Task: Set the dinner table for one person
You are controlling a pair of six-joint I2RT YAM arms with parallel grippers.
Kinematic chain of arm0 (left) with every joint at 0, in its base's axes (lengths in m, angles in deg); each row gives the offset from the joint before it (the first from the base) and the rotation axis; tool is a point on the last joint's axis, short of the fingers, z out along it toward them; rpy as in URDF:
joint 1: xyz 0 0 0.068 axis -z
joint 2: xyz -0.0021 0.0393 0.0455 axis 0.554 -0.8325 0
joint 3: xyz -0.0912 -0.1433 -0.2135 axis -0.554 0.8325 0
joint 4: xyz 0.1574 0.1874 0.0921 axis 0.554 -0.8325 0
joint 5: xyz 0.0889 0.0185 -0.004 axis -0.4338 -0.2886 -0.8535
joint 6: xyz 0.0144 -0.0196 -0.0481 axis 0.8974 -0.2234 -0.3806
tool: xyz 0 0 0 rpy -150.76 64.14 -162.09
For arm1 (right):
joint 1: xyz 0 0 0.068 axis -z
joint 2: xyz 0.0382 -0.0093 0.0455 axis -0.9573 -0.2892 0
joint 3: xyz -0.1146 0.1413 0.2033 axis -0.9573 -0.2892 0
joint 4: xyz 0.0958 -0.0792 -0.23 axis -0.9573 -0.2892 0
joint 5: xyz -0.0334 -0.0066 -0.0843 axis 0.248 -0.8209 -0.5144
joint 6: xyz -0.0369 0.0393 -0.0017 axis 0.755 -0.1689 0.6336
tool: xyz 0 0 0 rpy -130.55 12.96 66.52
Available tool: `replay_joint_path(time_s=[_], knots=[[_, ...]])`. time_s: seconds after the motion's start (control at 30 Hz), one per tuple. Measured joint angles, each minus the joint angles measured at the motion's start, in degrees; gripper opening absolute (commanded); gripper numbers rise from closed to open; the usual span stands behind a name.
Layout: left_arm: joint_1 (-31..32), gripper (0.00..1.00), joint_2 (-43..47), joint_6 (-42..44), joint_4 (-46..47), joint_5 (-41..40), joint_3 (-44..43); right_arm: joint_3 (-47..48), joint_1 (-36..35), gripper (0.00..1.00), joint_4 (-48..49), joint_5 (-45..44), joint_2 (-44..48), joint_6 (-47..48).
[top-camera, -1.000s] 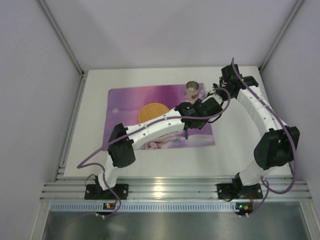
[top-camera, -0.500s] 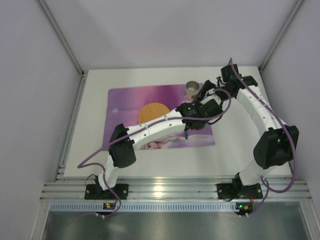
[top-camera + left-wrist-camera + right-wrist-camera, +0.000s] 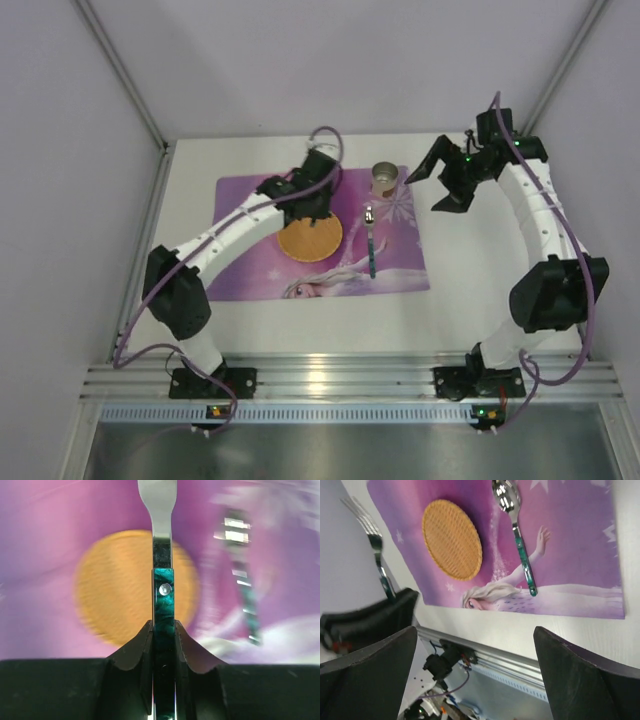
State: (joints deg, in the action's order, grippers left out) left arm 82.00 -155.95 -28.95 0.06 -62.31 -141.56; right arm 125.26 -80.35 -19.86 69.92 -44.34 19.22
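— Looking at the left end effector point(image 3: 163, 630), we see it pinched narrow on the fork point(image 3: 163, 580), over the orange coaster point(image 3: 309, 236); 1 second ago it reached across beside the cup point(image 3: 385, 177).
— And the right end effector point(image 3: 437, 185), shut then, gapes wide and empty. With the spoon point(image 3: 371, 240) on the placemat point(image 3: 250, 200) in the middle of the white worktop point(image 3: 190, 200), we judge the fork gets laid next.

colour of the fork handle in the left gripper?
Marbled dark green fork handle with a small silver rivet; clearest in the left wrist view.
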Motion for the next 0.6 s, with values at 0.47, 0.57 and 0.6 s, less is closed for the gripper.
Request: replay_joint_path(time_s=[0.47,0.57,0.6], knots=[[-30.6,0.0,6.9,-4.1,6.1,14.3,30.0,-1.3,7.0,1.0,-1.0,0.0,7.3,1.8],[-33.4,0.0,6.9,-3.9,7.1,17.5,32.6,-2.6,7.8,1.0,-1.2,-0.1,7.3,1.9],[-34.1,0.0,6.9,-3.6,7.5,18.1,33.0,-2.9,8.1,1.0,-1.3,-0.1,7.3,2.1]])
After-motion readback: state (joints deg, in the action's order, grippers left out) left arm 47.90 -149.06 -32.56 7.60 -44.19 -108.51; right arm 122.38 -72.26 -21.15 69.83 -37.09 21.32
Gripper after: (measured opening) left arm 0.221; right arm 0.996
